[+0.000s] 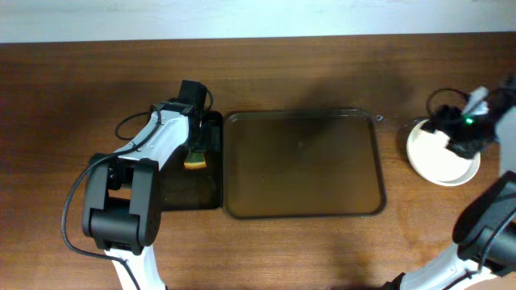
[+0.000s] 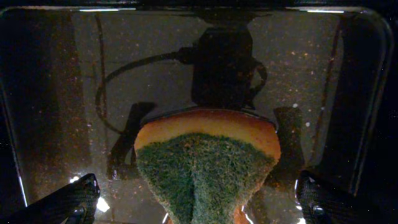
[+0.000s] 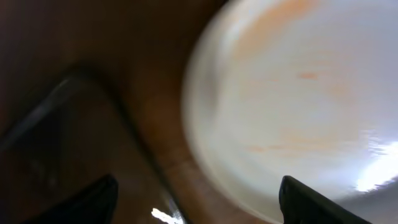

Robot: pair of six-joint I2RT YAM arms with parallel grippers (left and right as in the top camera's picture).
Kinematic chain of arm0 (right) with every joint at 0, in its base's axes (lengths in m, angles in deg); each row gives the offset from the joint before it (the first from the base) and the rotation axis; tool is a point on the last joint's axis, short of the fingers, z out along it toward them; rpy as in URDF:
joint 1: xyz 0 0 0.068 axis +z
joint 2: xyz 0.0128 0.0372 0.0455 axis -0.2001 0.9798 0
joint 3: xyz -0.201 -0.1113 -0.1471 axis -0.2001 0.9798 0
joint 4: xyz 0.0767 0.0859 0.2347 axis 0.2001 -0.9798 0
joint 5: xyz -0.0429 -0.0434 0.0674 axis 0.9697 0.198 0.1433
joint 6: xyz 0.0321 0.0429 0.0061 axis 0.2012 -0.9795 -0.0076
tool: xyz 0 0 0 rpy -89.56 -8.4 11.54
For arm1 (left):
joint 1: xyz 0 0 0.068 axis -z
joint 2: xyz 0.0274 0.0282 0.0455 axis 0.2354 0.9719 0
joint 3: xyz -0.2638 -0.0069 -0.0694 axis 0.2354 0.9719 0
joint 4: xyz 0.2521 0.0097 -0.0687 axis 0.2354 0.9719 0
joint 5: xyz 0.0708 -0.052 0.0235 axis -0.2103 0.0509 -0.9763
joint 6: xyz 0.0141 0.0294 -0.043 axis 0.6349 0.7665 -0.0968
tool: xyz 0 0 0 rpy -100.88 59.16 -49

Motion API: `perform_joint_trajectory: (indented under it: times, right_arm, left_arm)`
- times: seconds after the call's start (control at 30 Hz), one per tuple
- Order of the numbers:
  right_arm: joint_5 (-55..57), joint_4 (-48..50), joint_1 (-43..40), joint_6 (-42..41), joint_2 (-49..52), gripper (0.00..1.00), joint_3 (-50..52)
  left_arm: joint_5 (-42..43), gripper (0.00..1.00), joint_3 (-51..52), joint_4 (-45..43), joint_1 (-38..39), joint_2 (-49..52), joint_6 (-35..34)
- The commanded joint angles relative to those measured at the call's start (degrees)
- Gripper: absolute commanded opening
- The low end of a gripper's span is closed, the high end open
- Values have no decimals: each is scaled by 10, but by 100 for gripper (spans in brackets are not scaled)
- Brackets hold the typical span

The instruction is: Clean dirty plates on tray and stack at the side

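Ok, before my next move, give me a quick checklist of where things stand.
1. Left gripper open, a finger each side of the sponge: ok.
2. Sponge on the small dark tray: ok.
3. Large tray holds no plates: ok.
4. White plate on the table beside the large tray: ok.
5. Right gripper open over the plate: ok.
6. Plate clean: cannot tell; the right wrist view is blurred, with faint orange marks.
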Motion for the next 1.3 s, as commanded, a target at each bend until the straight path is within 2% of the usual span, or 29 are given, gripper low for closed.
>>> perform_joint_trajectory:
  times: [0.0,0.1,0.2,0.3,0.8,0.9,1.0,1.03,1.17,1.27]
  right_arm:
    - [19,-14,80,12,-18,85,-10]
    - [43,-25,153,16,-18,87,-10]
    - [49,-35,220,38,-18,100,-10]
    - [71,-37,270,37,-17,98,-10]
    - [71,-37,292,37,-34,98,-5]
    - [71,-37,295,37,-131,98,-5]
    - [73,-36,295,40,-308,98,-5]
    - [106,-31,295,46,-405,98,-5]
    - [147,-30,295,46,-607,99,-3]
    - [200,0,294,46,-765,98,61]
  left_arm:
    - [-9,100,-11,11,-4,2,5]
    - [-13,100,-25,35,-4,-58,5]
    - [-13,100,-25,23,-12,-139,5]
    - [-13,100,-25,12,-27,-191,3]
    - [-13,100,-25,12,-27,-192,3]
    - [-13,100,-25,12,-27,-192,3]
    - [-13,100,-25,12,-27,-192,3]
    - [-13,100,-25,12,-27,-192,3]
    - [-13,100,-25,12,-27,-192,3]
    - [-13,100,-25,12,-27,-192,3]
